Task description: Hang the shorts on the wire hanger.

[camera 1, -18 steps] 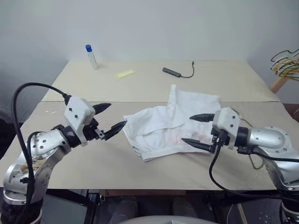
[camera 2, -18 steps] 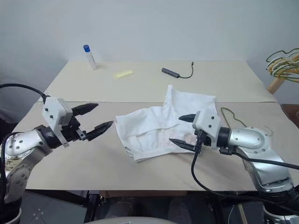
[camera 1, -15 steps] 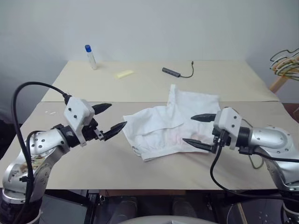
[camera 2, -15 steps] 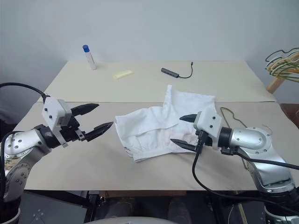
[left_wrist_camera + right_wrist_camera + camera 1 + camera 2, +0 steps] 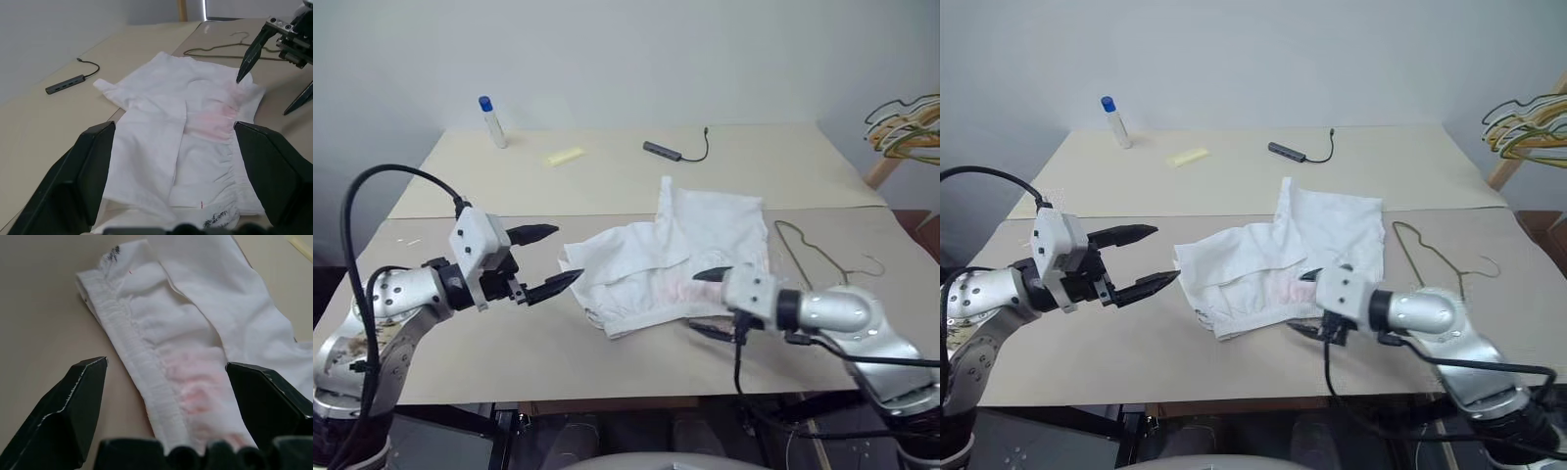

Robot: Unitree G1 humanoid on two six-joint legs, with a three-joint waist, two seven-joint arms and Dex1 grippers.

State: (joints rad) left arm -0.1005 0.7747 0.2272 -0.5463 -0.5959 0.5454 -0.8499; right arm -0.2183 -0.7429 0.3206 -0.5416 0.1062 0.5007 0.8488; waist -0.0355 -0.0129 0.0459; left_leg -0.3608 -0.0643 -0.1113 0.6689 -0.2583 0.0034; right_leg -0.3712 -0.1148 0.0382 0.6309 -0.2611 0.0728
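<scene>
The white shorts lie crumpled in the middle of the near table, with a faint pink stain close to the waistband. The wire hanger lies flat on the table just right of the shorts. My right gripper is open at the near right edge of the shorts, one finger over the pink stain and the other in front of the waistband; it holds nothing. My left gripper hovers open just left of the shorts, pointing at them. The left wrist view shows the shorts and the right gripper's fingertips.
On the far table stand a blue-capped bottle, a yellow strip and a grey hub with a cable. A bunch of yellow and dark hangers hangs at the far right. A seam joins the two tables.
The camera has shifted a little. My right gripper has dropped lower and moved left along the near edge of the shorts, uncovering the wire hanger. The left gripper has hardly moved.
</scene>
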